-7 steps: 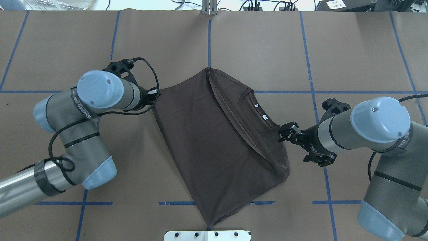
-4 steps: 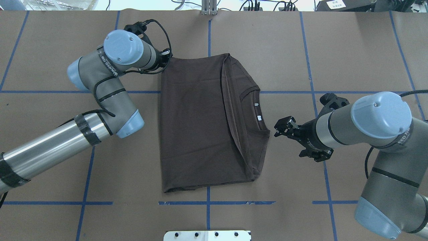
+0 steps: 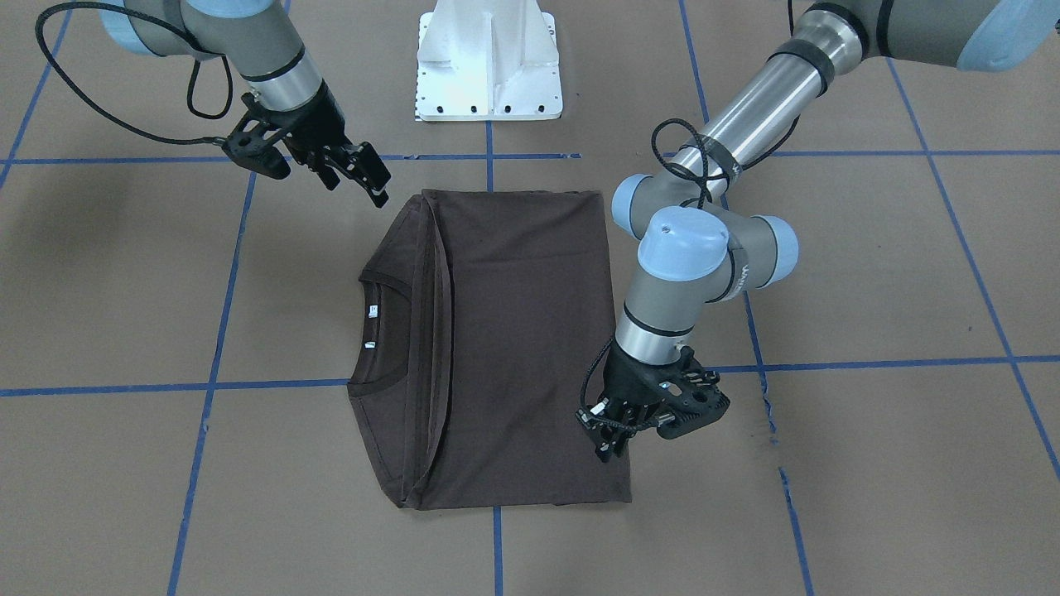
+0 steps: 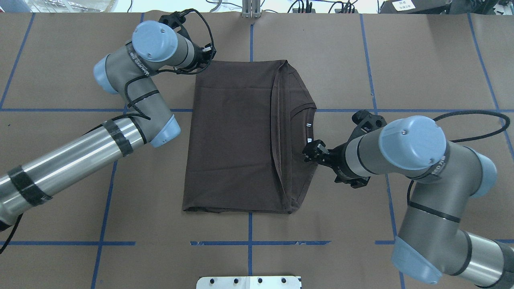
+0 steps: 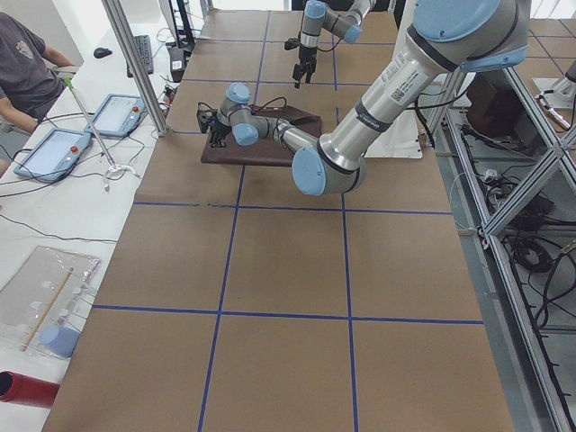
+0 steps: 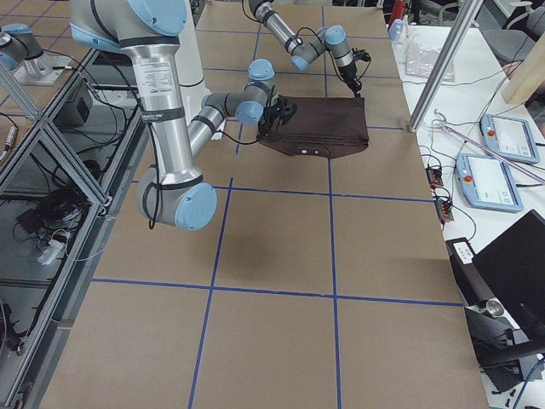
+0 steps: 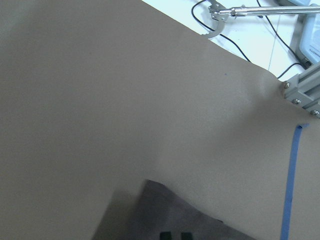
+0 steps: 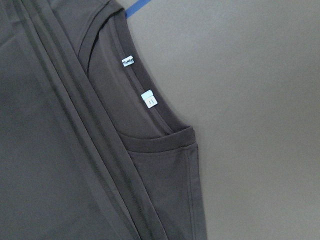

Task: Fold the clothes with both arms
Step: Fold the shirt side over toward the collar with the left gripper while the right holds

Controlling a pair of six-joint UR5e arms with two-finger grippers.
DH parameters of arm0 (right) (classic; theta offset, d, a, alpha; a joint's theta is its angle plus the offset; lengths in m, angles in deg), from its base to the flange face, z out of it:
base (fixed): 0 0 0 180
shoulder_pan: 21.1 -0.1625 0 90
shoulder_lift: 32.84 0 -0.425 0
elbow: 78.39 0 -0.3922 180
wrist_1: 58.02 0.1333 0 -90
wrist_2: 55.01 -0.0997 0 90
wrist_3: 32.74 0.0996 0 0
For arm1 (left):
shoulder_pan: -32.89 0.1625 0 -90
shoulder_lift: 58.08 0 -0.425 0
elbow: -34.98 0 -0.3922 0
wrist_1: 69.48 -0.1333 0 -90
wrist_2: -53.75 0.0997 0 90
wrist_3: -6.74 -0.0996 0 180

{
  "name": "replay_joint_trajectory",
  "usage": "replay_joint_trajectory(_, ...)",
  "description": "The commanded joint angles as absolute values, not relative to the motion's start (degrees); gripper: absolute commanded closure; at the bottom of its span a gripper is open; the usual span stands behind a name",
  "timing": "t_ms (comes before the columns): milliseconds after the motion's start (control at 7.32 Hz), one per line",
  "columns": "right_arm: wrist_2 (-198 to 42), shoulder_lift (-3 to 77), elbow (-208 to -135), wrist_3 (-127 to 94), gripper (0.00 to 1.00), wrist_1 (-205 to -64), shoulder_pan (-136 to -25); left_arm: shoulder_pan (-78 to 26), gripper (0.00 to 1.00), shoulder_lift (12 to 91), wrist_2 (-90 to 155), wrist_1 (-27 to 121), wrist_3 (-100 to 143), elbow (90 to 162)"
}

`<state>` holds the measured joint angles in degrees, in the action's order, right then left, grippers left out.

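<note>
The dark brown-grey T-shirt [image 4: 233,136] lies folded flat in a rectangle at mid-table, also seen in the front view [image 3: 513,348]. Its collar [image 4: 301,109] and white neck labels [image 8: 148,98] face my right side. My left gripper [image 4: 209,56] sits at the shirt's far left corner, opening to let go of the cloth edge [image 7: 165,210]; the front view shows it too [image 3: 607,443]. My right gripper [image 3: 356,178] is open and empty, raised above the table by the collar side [image 4: 311,150]. The chest logo is hidden.
The white pedestal base [image 3: 489,66] stands at the near edge of the table. Blue tape lines [image 4: 249,243] grid the brown paper cover. Tablets [image 5: 112,112] lie on a side bench beyond the table, where a seated person [image 5: 22,63] is.
My left gripper has pulled the shirt's corner toward the far edge, turning the skewed shirt square to the tape grid. My right gripper came off the shoulder edge, then moved in over the collar.
</note>
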<state>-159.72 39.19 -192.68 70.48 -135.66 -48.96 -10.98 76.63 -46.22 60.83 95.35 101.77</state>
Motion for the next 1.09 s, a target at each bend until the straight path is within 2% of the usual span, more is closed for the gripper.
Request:
replay_joint_trajectory(0, -155.92, 30.49, -183.63, 63.27, 0.0, -139.82, -44.5, -11.06, 0.58, 63.26, -52.75, 60.95, 95.34, 119.46)
replay_joint_trajectory(547, -151.86, 26.57, -177.54, 51.66, 0.0, -144.85, -42.1, -10.97, 0.58, 62.41, -52.86, 60.95, 95.42, 120.32)
replay_joint_trajectory(820, -151.77, 29.28, -178.75, 50.67, 0.0, -146.6, -43.15, -10.97, 0.58, 62.41, -52.86, 60.95, 95.42, 120.41)
replay_joint_trajectory(957, -151.86, 32.87, -182.94, 50.5, 0.0, -146.79, -43.51, -10.97, 0.58, 62.41, -52.86, 60.95, 95.51, 120.41)
